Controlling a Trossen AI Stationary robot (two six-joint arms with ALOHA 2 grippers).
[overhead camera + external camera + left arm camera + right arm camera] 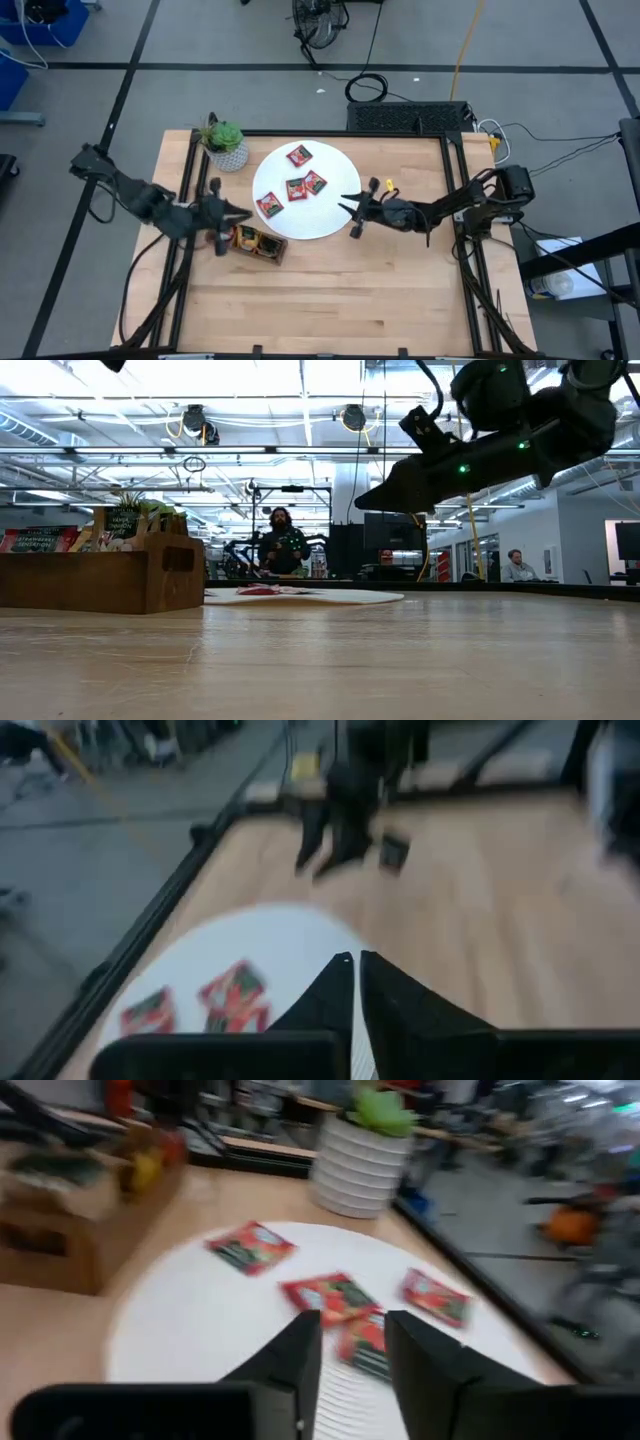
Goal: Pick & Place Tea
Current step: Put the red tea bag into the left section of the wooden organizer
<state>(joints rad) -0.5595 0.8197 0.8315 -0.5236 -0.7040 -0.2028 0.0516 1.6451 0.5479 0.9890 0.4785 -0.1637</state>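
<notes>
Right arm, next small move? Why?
Probably ease the right tool forward and down onto the nearest tea sachet. Its fingers stand apart and empty at the white disc's edge, four red sachets still lie there, and the left tool hovers by the tray.

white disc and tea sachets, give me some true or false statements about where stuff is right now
1. Four red tea sachets lie on the white disc. True.
2. The potted plant stands on the disc. False: it stands on the table beside the disc's edge.
3. The right claw is at the disc's edge, fingers apart, holding nothing. True.
4. The wooden tray sits on the disc's far right. False: it is at the disc's lower left, by the left claw.
5. The left claw holds a sachet. False: nothing shows between its fingers.
</notes>
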